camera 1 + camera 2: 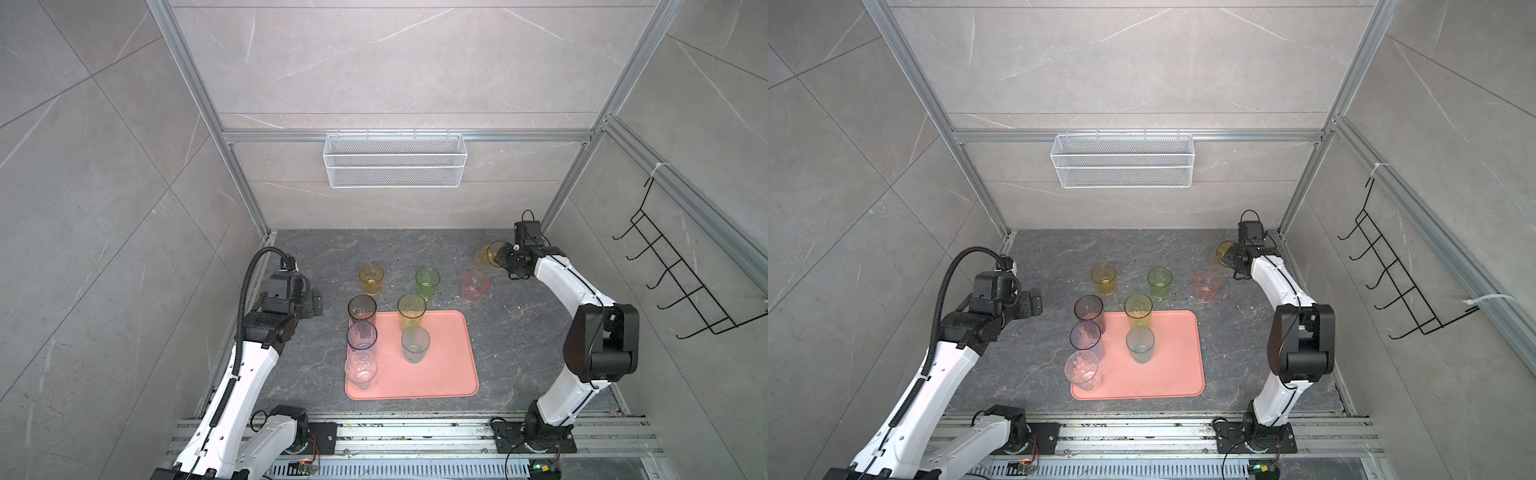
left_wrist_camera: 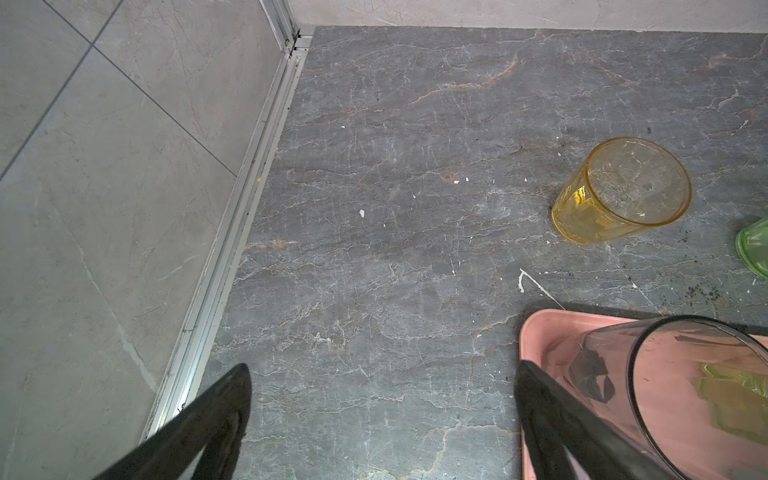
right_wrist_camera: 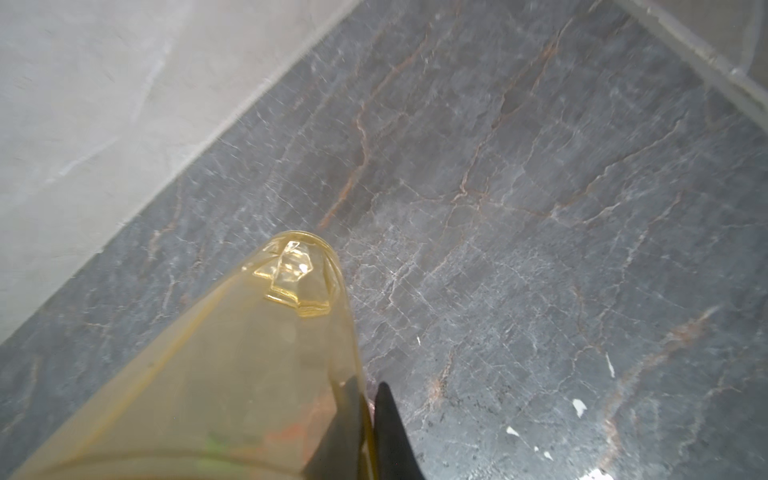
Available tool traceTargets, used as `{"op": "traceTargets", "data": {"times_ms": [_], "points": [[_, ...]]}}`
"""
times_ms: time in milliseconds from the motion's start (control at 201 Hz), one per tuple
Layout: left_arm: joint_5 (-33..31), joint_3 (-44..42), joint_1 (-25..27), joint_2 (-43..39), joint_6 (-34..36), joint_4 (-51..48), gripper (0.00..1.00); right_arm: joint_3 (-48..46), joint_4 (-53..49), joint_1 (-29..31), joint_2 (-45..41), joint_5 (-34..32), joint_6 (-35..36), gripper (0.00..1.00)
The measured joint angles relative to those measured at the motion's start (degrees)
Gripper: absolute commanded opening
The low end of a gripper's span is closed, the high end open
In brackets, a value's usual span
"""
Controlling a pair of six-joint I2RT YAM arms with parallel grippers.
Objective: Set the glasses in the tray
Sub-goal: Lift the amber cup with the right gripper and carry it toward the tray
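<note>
In both top views the salmon-pink tray (image 1: 440,374) (image 1: 1167,374) lies at the front middle. Several glasses stand on it: smoky grey (image 1: 362,307), blue (image 1: 362,336), clear (image 1: 360,368), yellow-green (image 1: 411,309) and teal (image 1: 415,343). Beyond the tray, on the floor, are a short orange-yellow glass (image 1: 371,279) (image 2: 623,191), a green one (image 1: 427,282) and a pink one (image 1: 475,285). At the back right, my right gripper (image 1: 500,258) (image 3: 370,386) is shut on the wall of a tilted amber glass (image 1: 487,254) (image 3: 249,353), one finger inside. My left gripper (image 1: 318,303) (image 2: 382,368) is open and holds nothing, left of the tray.
A white wire mesh basket (image 1: 395,160) hangs on the back wall. A black wire hook rack (image 1: 681,274) is fixed to the right wall. Aluminium frame posts mark the back corners, close to the right gripper. A rail with both arm bases runs along the front.
</note>
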State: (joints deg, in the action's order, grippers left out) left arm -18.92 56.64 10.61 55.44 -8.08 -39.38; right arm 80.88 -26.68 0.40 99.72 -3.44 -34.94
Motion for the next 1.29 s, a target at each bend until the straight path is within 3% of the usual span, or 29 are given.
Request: {"op": "traceTargets", "data": {"times_ms": [289, 667, 1295], "points": [[0.0, 0.0, 0.0, 0.0, 0.0, 0.0, 0.99, 0.0, -1.5, 1.6, -5.7, 1.6, 0.7, 0.0], [0.8, 0.0, 0.0, 0.0, 0.0, 0.0, 0.99, 3.5, -12.9, 6.7, -10.8, 3.4, 4.6, 0.0], [1.7, 0.0, 0.0, -0.5, 0.0, -0.1, 0.99, 6.8, -36.9, 23.5, -21.2, 1.5, 7.8, 0.0]]}}
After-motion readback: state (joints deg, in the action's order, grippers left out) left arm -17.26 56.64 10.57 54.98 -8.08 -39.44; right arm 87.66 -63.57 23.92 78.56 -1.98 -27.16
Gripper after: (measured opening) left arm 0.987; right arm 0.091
